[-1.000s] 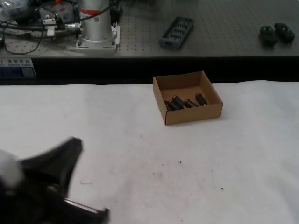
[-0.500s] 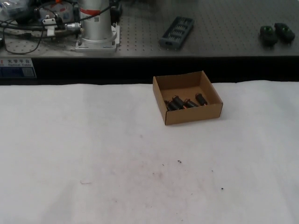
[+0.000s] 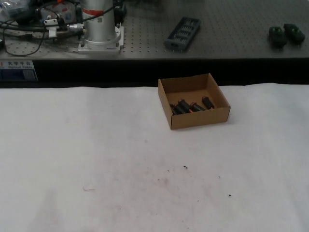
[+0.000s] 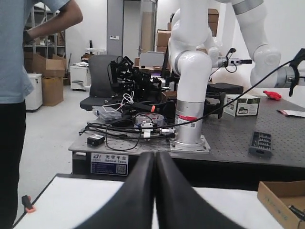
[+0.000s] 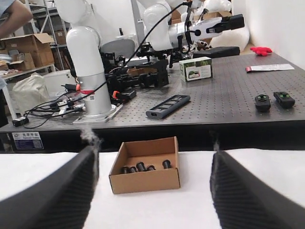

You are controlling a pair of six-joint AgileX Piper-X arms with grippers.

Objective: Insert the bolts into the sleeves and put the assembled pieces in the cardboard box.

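The cardboard box sits on the white cloth near the bench's far edge, with several dark assembled pieces lying inside. The right wrist view looks at the box and its pieces from a distance, between the wide-apart black fingers of my open right gripper, which holds nothing. In the left wrist view my left gripper has its two fingers pressed together with nothing between them, and a corner of the box shows far off to one side.
Behind the cloth lies a perforated metal table with a white robot base, cables, a dark tray and two small dark parts. A person stands beside that table, away from the bench.
A dark arm that filled the near left corner of the high view one second ago has withdrawn out of that view. The box and its contents have not moved.
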